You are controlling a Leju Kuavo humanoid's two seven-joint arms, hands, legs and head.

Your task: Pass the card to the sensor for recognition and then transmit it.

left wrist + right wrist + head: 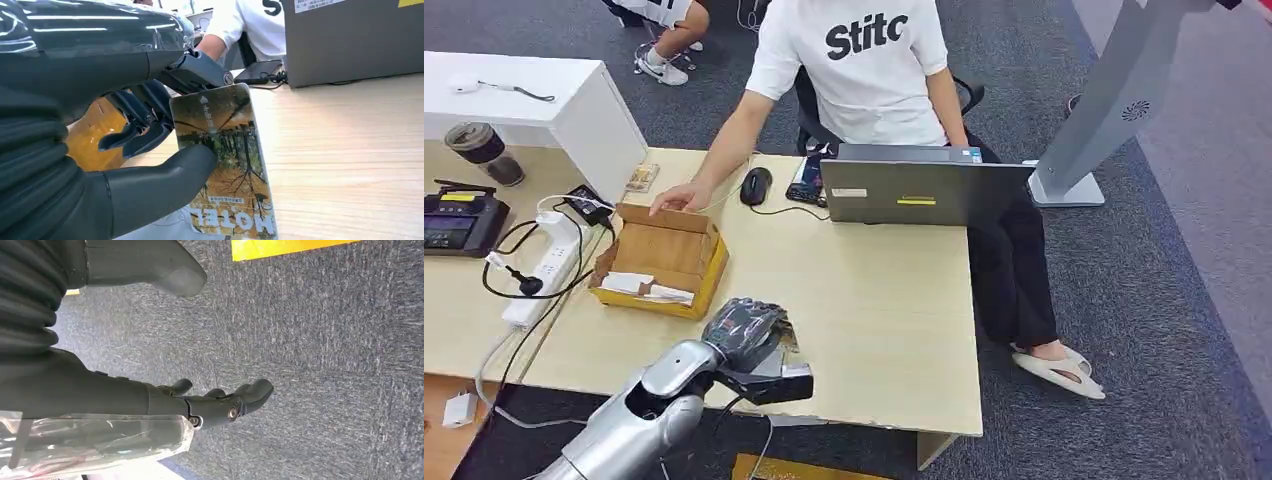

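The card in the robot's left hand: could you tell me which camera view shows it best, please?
The left wrist view: the card appears close up, printed face legible, pinched by the left hand. In the head view the left hand covers it. The right wrist view looks at carpet past the empty right hand.

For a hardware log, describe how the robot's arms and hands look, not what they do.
The left arm is a smooth silver shell with rounded segments and a dark opening near the elbow. A black boxy wrist module sits behind the left hand, which is dark grey under clear plastic film. The right hand has a grey ribbed cover, a thick grey thumb, dark fingers with metal pivot pins, and the same clear film.
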